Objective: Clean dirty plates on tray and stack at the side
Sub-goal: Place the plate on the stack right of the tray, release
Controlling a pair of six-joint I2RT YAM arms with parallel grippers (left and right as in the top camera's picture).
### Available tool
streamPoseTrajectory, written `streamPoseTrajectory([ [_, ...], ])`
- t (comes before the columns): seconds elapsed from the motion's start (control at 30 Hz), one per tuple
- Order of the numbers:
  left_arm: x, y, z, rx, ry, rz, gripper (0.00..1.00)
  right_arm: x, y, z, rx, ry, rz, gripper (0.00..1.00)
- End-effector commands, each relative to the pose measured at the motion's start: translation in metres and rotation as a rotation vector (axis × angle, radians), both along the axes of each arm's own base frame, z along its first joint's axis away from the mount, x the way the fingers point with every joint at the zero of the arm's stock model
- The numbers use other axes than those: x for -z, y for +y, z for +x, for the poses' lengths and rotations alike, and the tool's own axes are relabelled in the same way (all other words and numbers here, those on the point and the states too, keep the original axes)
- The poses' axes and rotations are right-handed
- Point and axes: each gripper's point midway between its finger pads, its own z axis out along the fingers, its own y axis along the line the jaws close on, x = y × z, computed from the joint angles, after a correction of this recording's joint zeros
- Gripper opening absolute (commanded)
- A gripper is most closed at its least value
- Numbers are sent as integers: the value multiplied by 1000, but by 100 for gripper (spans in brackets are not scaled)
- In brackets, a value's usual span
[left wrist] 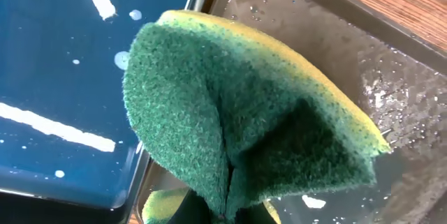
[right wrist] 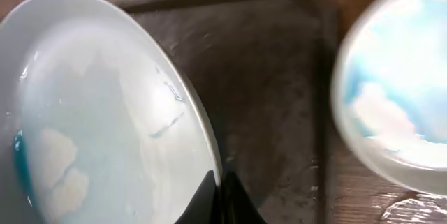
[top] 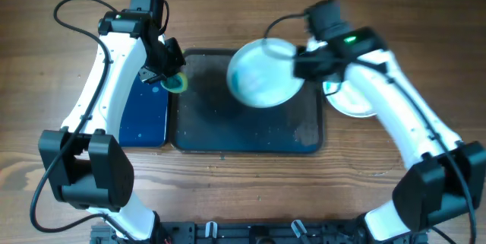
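My right gripper [top: 298, 65] is shut on the rim of a white plate [top: 262, 72] with a bluish wet film and holds it tilted above the dark tray [top: 205, 122]. In the right wrist view the held plate [right wrist: 91, 112] fills the left, pinched at its edge by the fingers [right wrist: 220, 192]. A second bluish plate [top: 351, 99] lies on the wood right of the tray, also showing in the right wrist view [right wrist: 398, 84]. My left gripper [top: 173, 77] is shut on a green-and-yellow sponge [left wrist: 244, 112], folded, over the tray's left edge. A third plate is not visible.
A smaller blue tray [top: 144, 115] holding blue water lies left of the dark tray, under my left arm. The dark tray's floor [right wrist: 272, 91] is wet with droplets. Bare wooden table surrounds both trays.
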Motion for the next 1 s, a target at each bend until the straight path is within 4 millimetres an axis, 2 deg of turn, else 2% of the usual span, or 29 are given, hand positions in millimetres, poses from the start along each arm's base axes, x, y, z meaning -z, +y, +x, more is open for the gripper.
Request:
streamPoseTrajectory([
  [0.0, -2, -6, 0, 24, -5, -22, 4, -13, -69, 7, 181, 16, 77, 4],
  [0.03, -2, -6, 0, 24, -5, -22, 4, -7, -115, 3, 293, 35, -29, 4],
  [0.13, -2, -6, 0, 25, -6, -22, 4, -1, -175, -10, 431, 61, -185, 4],
  [0.37, -2, -6, -2, 25, -1, -21, 4, 31, -224, -36, 576, 125, -293, 4],
  [0.5, -2, -7, -2, 26, 0, -28, 4, 58, -227, -51, 580, 164, -331, 4],
  [0.53, -2, -8, -2, 27, 0, -29, 4, 62, -227, -52, 579, 166, -332, 9],
  [0.6, -2, -8, -2, 28, -1, -29, 4, 66, -225, -53, 566, 169, -327, 29],
  [0.67, -2, -8, -2, 28, 0, -29, 4, 64, -218, -49, 511, 162, -296, 35],
  [0.83, -1, -4, -8, 23, 26, -16, 4, 38, -188, -29, 349, 107, -134, 39],
  [0.9, 1, 12, -18, -6, 71, 28, 4, 18, -168, -18, 259, 56, -52, 44],
  [0.97, 1, 42, -32, -64, 129, 90, 4, 0, -152, -13, 203, 2, -33, 48],
])
